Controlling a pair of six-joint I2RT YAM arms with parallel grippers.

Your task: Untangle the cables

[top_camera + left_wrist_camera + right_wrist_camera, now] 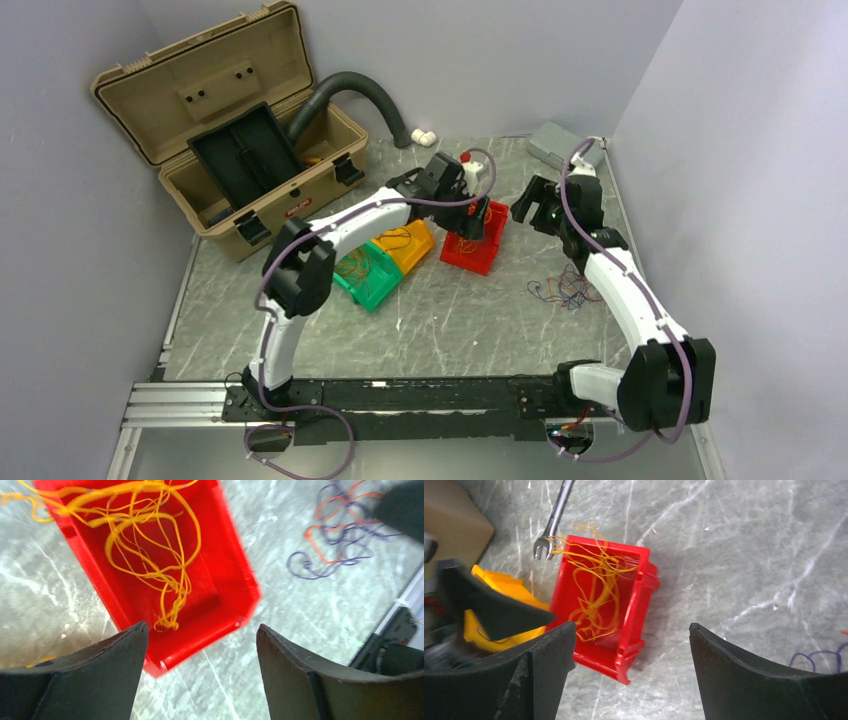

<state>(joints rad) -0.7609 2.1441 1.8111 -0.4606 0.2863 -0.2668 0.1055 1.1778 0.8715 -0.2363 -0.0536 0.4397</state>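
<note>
A loose bunch of yellow-orange cables (150, 545) lies inside a red bin (225, 580), also seen in the right wrist view as cables (596, 587) in the bin (639, 605). A tangle of orange and dark cables (563, 290) lies on the table at the right, the same tangle (335, 535) showing in the left wrist view. My left gripper (202, 630) hangs open over the red bin's near end (470, 262), with nothing between its fingers. Just right of the bin, my right gripper (633, 630) is open and empty above bare tabletop.
A yellow bin (405, 245) and a green bin (365, 277) holding wires sit left of the red one. A wrench (555, 517) lies behind the red bin. An open tan toolbox (235, 130), a ribbed hose (360, 95) and a grey box (553, 143) stand at the back.
</note>
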